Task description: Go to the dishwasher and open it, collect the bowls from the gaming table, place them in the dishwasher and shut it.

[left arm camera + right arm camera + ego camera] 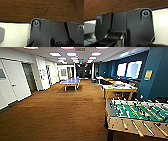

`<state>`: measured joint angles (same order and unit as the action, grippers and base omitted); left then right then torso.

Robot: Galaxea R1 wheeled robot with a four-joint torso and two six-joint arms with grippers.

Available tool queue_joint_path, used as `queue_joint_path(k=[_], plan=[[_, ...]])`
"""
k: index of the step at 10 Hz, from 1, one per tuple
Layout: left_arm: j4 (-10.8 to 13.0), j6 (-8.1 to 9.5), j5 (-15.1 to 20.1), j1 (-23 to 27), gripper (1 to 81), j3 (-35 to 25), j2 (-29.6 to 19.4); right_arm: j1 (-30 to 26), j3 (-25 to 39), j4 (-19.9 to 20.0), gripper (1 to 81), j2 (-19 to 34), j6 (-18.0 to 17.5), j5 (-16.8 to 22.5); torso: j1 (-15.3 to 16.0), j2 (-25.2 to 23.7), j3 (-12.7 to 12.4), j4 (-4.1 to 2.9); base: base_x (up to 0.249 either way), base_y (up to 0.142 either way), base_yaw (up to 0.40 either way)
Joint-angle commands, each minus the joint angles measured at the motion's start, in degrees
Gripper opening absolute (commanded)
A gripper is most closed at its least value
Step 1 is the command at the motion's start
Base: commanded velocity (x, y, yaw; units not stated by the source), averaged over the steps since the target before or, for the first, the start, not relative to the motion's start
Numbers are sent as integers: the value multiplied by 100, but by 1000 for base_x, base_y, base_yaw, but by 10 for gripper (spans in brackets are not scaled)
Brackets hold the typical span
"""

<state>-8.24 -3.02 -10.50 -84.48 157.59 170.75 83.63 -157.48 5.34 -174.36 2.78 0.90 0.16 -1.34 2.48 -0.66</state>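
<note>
Open game room ahead, brown carpet (62,112) underfoot

Foosball table (137,113) near right; beyond it a table (120,88) with bright items, too blurred to identify; blue ping-pong table (70,82) far centre; end effector states: cannot tell.

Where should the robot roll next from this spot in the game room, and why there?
Probably straight ahead along the brown carpet, keeping left of the foosball table close on its right. No dishwasher can be seen from here, and the floor ahead lies open toward the blue ping-pong table and the corridor beyond. The cluttered wooden table further along on the right is one to pass carefully.
</note>
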Motion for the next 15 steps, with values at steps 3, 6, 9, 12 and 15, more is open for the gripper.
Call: queue_joint_path(k=[3,6,9,12,15], plan=[[-11,-5,250,278,811,27,-50,-307,25,2,811,-13,3,305,-5,0,0,0,165,74,0],[-2,-14,259,278,811,27,-41,-298,25,2,811,-13,3,305,-2,2,0,0,166,67,0],[7,-14,259,278,811,27,-41,-307,25,2,811,-13,3,305,-11,-5,-2,0,169,61,0],[7,-14,259,278,811,18,-32,-298,25,-7,811,-13,3,305,-6,-2,0,0,172,20,0],[7,-14,259,278,811,27,-32,-306,25,2,811,-13,3,305,-11,-5,0,0,180,0,0]])
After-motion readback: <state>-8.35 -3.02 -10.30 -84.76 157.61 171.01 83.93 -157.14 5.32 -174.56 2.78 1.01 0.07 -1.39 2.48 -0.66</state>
